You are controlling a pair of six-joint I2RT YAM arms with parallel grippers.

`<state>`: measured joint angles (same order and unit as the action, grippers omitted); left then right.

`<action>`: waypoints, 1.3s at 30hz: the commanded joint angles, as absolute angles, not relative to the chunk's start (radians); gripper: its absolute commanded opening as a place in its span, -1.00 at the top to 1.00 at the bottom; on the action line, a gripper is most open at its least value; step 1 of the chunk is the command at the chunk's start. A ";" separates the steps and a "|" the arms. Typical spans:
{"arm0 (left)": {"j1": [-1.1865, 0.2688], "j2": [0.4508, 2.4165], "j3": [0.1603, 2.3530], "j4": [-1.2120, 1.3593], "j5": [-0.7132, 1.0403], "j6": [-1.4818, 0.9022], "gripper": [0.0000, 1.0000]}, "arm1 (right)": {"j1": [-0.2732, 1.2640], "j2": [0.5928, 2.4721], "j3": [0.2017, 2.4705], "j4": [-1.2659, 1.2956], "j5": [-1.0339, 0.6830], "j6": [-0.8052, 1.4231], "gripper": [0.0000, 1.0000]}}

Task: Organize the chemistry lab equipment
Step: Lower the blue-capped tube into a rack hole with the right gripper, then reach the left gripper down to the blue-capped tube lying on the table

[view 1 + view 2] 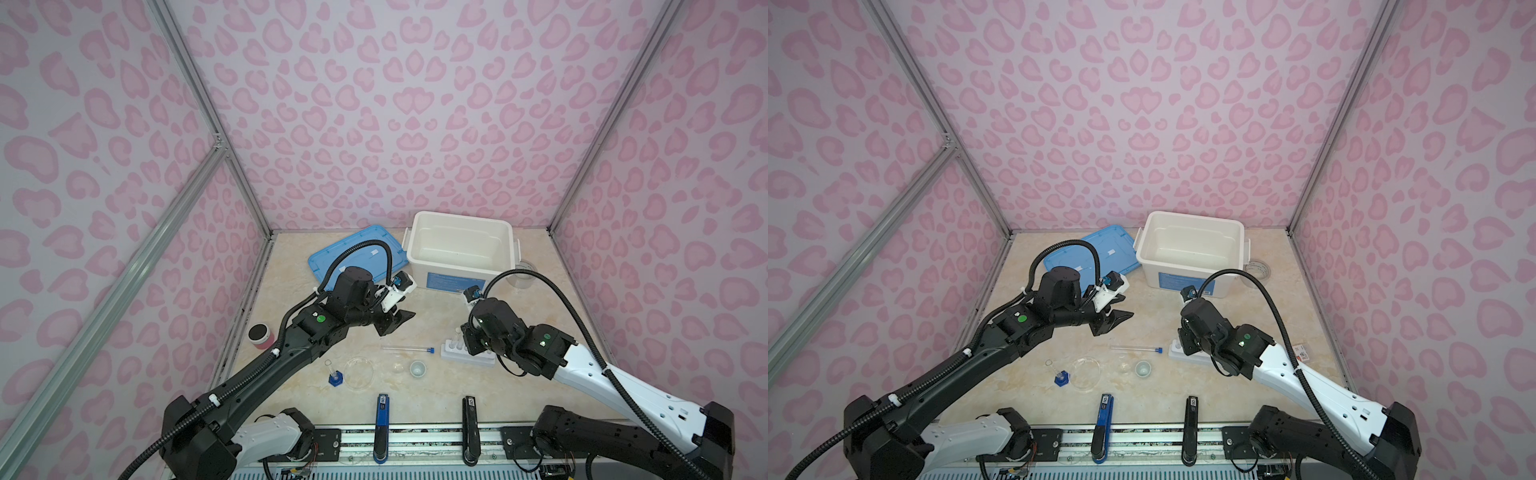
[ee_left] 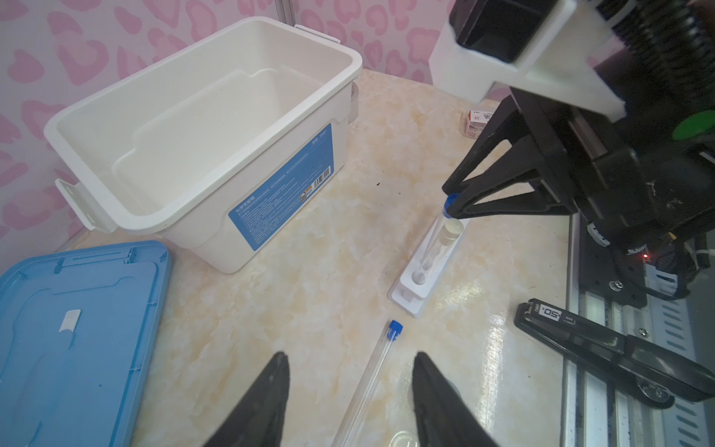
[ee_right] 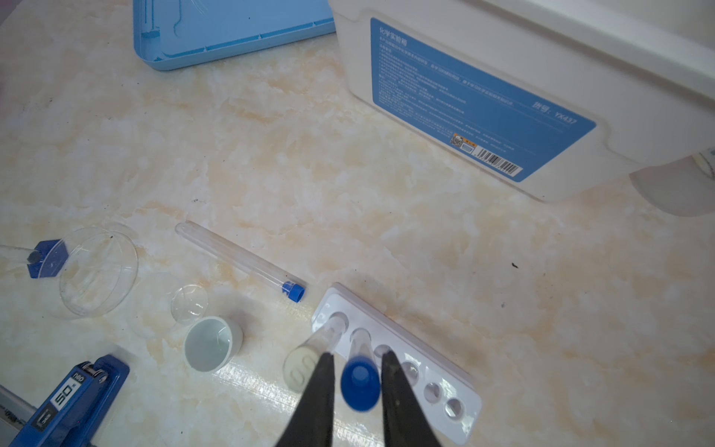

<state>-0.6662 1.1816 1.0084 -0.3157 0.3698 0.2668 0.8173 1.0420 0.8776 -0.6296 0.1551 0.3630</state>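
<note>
The white six-hole rack (image 3: 468, 383) lies on the table under my right gripper (image 3: 357, 354). Two tubes stand in it: a white-capped one (image 3: 301, 373) and a blue-capped one (image 3: 360, 383). The right jaws straddle the blue cap with a thin gap on each side, so they are open. A third blue-capped tube (image 1: 407, 349) lies flat on the table, and my left gripper (image 2: 351, 354) hovers open above it. The clear round dish (image 1: 358, 372), the blue-based cylinder (image 1: 335, 376) and the small white cup (image 1: 417, 368) sit toward the front.
An open white bin (image 1: 461, 215) stands at the back with its blue lid (image 1: 353, 249) beside it. A tape roll (image 1: 521, 274) is right of the bin, a pink jar (image 1: 261, 336) at the left edge. Blue (image 1: 382, 424) and black (image 1: 470, 424) staplers lie at the front.
</note>
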 commanded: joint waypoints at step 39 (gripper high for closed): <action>-0.696 1.500 1.034 -0.462 0.144 0.459 -0.03 | 0.518 0.905 0.894 -0.538 -0.132 0.204 0.48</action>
<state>-0.6903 1.4601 1.0153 -0.4366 0.1993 0.4198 0.5358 0.9073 0.9062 -0.5747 -0.0780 0.2241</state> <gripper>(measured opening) 0.517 0.260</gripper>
